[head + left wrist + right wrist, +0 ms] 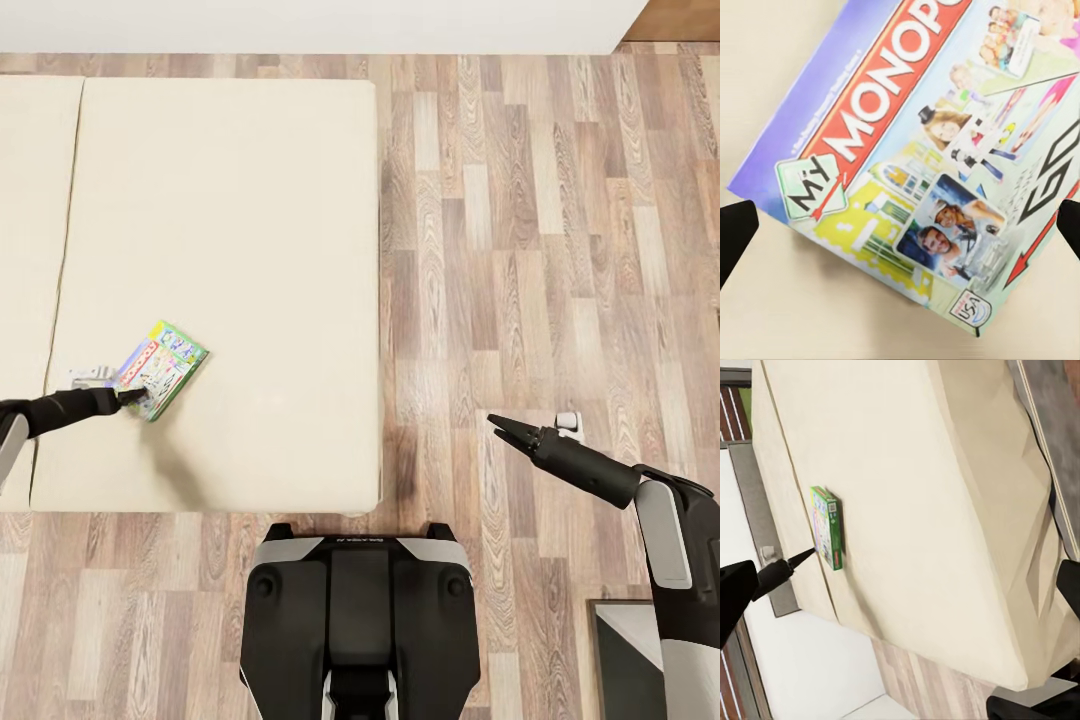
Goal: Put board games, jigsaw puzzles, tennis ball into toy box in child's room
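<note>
A green Monopoly board game (pixel 160 368) lies flat on the cream bed (pixel 230 200), near its front left part. My left gripper (pixel 132 397) is open, its tips at the box's near edge. In the left wrist view the printed lid (pixel 922 150) sits close ahead, between the widely spread fingers of the left gripper (pixel 900 232). My right gripper (pixel 508 430) hangs open over the wood floor to the right of the bed, holding nothing. The right wrist view looks across the bed (pixel 930 495) to the box (pixel 826 526) and the left gripper (pixel 799 557) beside it.
Wood-plank floor (pixel 550 250) runs along the bed's right side and front. A white wall (pixel 300 25) borders the far end. My base (pixel 360 620) stands at the bed's front edge. A dark-framed grey surface (pixel 625 650) shows at my right.
</note>
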